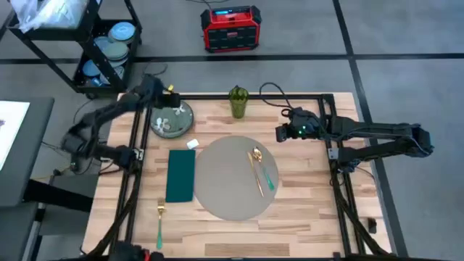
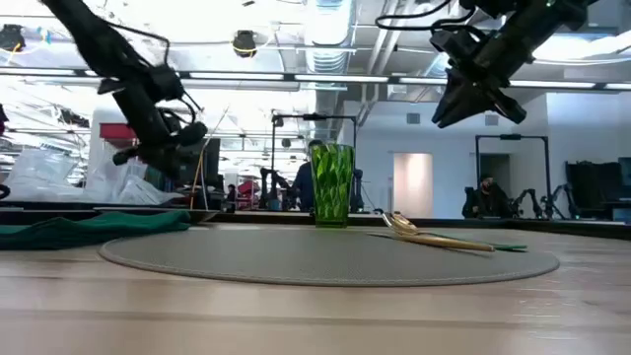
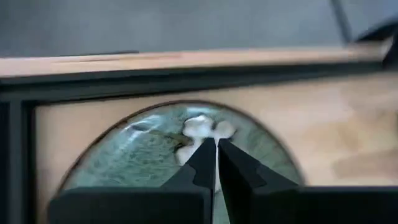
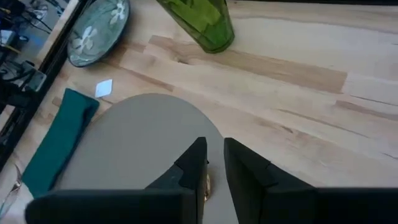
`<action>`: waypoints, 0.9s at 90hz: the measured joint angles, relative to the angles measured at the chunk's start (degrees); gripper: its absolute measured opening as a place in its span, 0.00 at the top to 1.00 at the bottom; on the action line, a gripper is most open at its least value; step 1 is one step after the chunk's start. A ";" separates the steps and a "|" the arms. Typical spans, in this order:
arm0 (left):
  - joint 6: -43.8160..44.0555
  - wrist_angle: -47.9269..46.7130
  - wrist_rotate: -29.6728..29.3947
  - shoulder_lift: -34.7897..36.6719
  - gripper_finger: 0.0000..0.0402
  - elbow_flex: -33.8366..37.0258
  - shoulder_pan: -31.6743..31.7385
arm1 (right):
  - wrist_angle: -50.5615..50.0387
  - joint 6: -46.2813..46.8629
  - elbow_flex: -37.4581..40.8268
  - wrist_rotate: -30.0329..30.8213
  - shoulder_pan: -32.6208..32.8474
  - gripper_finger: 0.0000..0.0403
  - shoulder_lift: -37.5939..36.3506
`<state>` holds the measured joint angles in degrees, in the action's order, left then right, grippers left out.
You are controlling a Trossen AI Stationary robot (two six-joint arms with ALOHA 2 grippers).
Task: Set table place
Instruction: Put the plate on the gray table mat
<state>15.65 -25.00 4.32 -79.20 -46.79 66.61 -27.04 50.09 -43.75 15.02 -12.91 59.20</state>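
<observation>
The round grey placemat [image 1: 225,181] lies in the middle of the wooden table [image 1: 304,210]. Gold cutlery with a teal handle [image 1: 259,171] lies on its right part. A teal napkin [image 1: 180,175] lies left of the placemat, and a fork [image 1: 159,216] lies near the front left. A green floral plate [image 1: 168,123] sits at the far left, with a green glass [image 1: 238,102] standing to its right. My left gripper [image 3: 216,155] hovers shut over the plate. My right gripper [image 4: 214,152] hangs above the placemat's far right edge, open by a narrow gap and holding nothing.
A small white card [image 1: 192,143] lies between the plate and the placemat. Black rails [image 1: 246,95] frame the table. Off the table stand a black wire cart with dishes [image 1: 109,43] at the far left and a red box [image 1: 230,29] on the floor.
</observation>
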 joint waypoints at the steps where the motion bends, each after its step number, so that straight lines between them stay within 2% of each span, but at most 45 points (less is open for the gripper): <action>1: -0.88 -0.98 0.11 -0.72 1.00 -0.72 0.04 | -0.05 0.00 0.00 -0.01 0.00 0.89 0.01; 7: -5.10 -6.34 -0.06 -5.08 1.00 -5.41 -0.02 | -0.14 -0.01 0.00 0.00 0.00 0.89 0.02; 18: -5.65 -13.98 -1.73 -11.86 1.00 -14.96 -0.10 | -0.28 -0.01 0.00 0.00 0.00 0.89 0.02; 31: -7.90 -19.93 -10.44 -17.65 1.00 -25.01 -0.03 | -0.38 0.90 0.00 -0.15 0.29 0.89 0.02; 39: -16.05 -25.52 -11.19 -21.36 1.00 -31.17 0.28 | -0.37 0.82 0.00 -0.15 0.99 0.89 0.02; 47: -29.05 -33.01 -11.89 -25.75 1.00 -36.85 0.28 | -0.38 -0.06 0.00 -0.17 1.69 0.89 0.02; 54: -34.59 -39.92 -13.64 -29.75 1.00 -40.88 0.26 | -0.38 -0.44 0.00 -0.17 2.11 0.89 0.02; 64: -35.31 -43.65 -12.01 -34.23 1.00 -44.12 1.29 | -0.42 -0.46 0.00 -0.17 2.52 0.89 0.02; 76: -35.95 -43.94 -2.83 -36.93 1.00 -45.20 2.96 | -0.87 -0.46 0.00 -0.17 3.26 0.89 0.02; 81: -36.40 -43.27 -1.64 -37.48 1.00 -45.20 3.21 | -1.23 -0.47 0.00 -0.16 3.73 0.89 0.02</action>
<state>-20.75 -68.27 2.68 -116.68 -91.98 69.82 -28.28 49.62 -43.75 14.86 -9.17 59.22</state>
